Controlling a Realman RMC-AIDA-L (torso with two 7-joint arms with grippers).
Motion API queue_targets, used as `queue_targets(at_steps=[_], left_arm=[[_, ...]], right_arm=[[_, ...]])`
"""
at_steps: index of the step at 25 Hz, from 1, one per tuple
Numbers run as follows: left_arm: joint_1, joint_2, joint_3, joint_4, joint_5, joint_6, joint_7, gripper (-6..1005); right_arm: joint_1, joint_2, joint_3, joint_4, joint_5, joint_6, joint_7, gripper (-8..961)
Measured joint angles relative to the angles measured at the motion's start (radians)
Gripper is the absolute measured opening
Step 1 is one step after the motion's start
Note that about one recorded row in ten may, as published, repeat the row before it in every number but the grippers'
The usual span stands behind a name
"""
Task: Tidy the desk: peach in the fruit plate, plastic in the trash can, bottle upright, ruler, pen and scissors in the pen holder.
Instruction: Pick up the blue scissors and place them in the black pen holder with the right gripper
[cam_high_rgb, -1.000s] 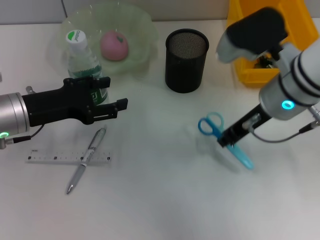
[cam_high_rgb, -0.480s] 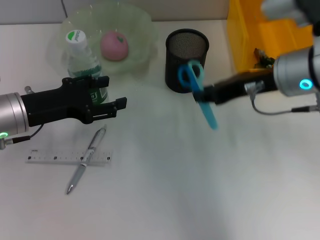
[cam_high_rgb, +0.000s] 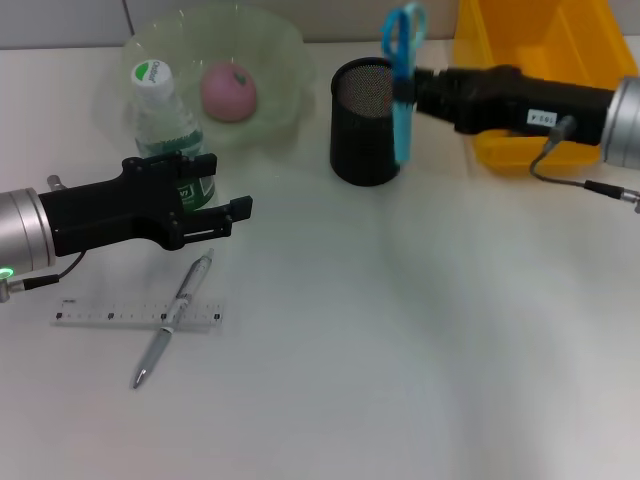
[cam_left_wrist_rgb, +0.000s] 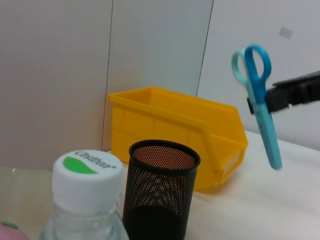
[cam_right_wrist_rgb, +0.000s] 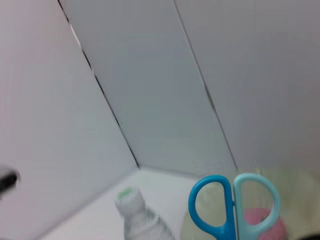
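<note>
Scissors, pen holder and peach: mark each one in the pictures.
scissors (cam_high_rgb: 402, 95), head view, on the blue blades below the right gripper (cam_high_rgb: 408, 90).
pen holder (cam_high_rgb: 368, 150), head view, on its black mesh wall.
peach (cam_high_rgb: 229, 90), head view, on its pink skin, in the plate.

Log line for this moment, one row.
right gripper: holds scissors above pen holder | left gripper: open beside bottle

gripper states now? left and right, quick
Left gripper: open, empty, beside the upright bottle.
Right gripper: shut on the scissors, held blades-down by the pen holder.
</note>
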Motion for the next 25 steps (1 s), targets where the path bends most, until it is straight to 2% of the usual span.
queue_targets(at_steps=[1, 2, 6, 7, 10, 11, 12, 17, 25], left_arm=[[0.000, 0.000, 0.000, 0.000, 0.000, 0.000, 0.000, 774], [0.000, 0.000, 0.000, 0.000, 0.000, 0.000, 0.000, 774], [-0.001, 0.000, 0.000, 0.000, 0.000, -0.001, 0.000, 774], [-0.001, 0.000, 0.000, 0.000, 0.000, -0.001, 0.000, 774], [-0.003, -0.001, 0.000, 0.000, 0.000, -0.003, 0.000, 774], [-0.004, -0.002, 0.000, 0.000, 0.000, -0.005, 0.000, 774], [-0.004, -0.002, 0.000, 0.000, 0.000, -0.005, 0.000, 774], [-0.006, -0.002, 0.000, 0.000, 0.000, -0.006, 0.000, 774], [-0.009, -0.002, 0.000, 0.000, 0.000, -0.006, 0.000, 774]], right_arm=[[0.002, 0.000, 0.019, 0.057, 0.084, -0.003, -0.120, 220], [0.002, 0.000, 0.019, 0.057, 0.084, -0.003, -0.120, 220], [0.008, 0.001, 0.043, 0.183, 0.309, 0.007, -0.391, 221], [0.008, 0.001, 0.043, 0.183, 0.309, 0.007, -0.391, 221], [0.042, 0.001, 0.052, 0.284, 0.401, 0.011, -0.563, 221], [0.081, 0.000, 0.062, 0.380, 0.442, 0.013, -0.688, 221], [0.081, 0.000, 0.062, 0.380, 0.442, 0.013, -0.688, 221], [0.179, 0.006, 0.110, 0.609, 0.506, 0.018, -0.964, 222], [0.222, 0.007, 0.102, 0.729, 0.614, 0.007, -1.127, 223]])
